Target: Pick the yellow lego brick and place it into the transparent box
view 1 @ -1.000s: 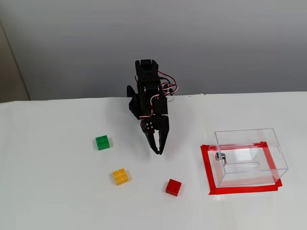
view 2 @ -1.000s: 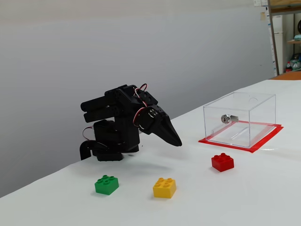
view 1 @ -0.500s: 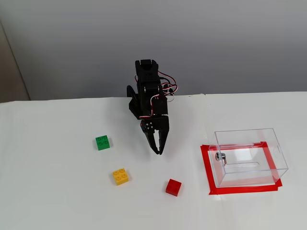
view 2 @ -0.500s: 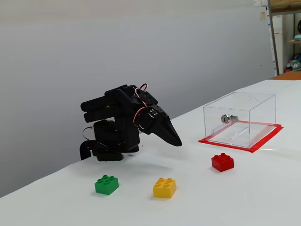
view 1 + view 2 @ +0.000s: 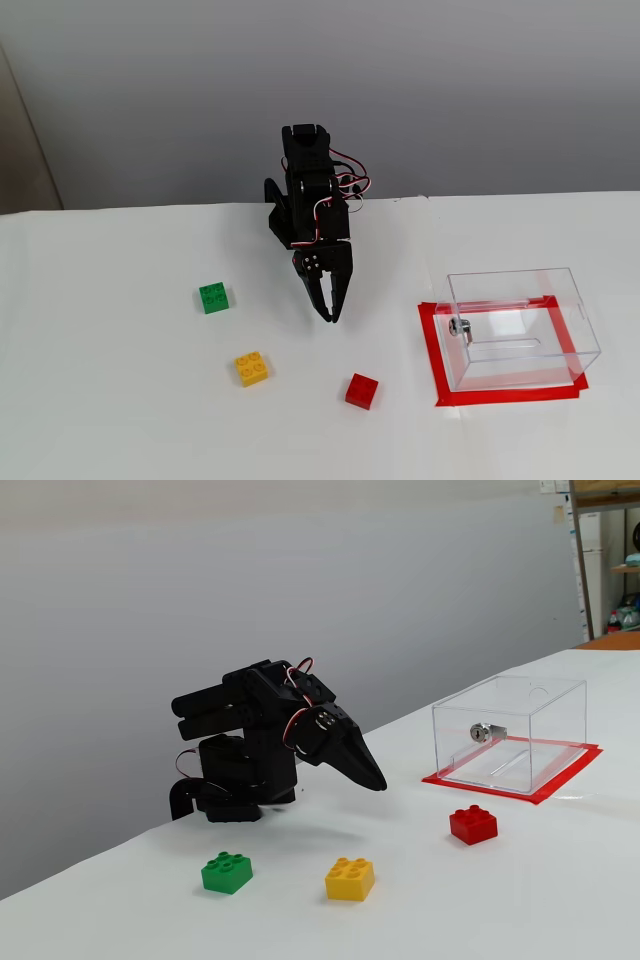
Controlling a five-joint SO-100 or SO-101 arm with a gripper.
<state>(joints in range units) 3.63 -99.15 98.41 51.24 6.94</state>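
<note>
Your end effector (image 5: 329, 312) hangs closed and empty above the surface (image 5: 120, 400), so the yellow lego brick (image 5: 252, 368) lies untouched, well apart from the transparent box (image 5: 520, 325).

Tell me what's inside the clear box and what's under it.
The transparent box holds no bricks; only its metal fitting shows. Red tape frames its base on the table.

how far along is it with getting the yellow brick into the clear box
Nothing looks done yet. The small yellow studded lego brick sits on the white table, between the green brick and the red brick. The clear plastic box on the red tape outline holds no brick. The black gripper hangs above the table with jaws closed, holding nothing. Left: reaching, grasping, carrying and dropping the brick.
</note>
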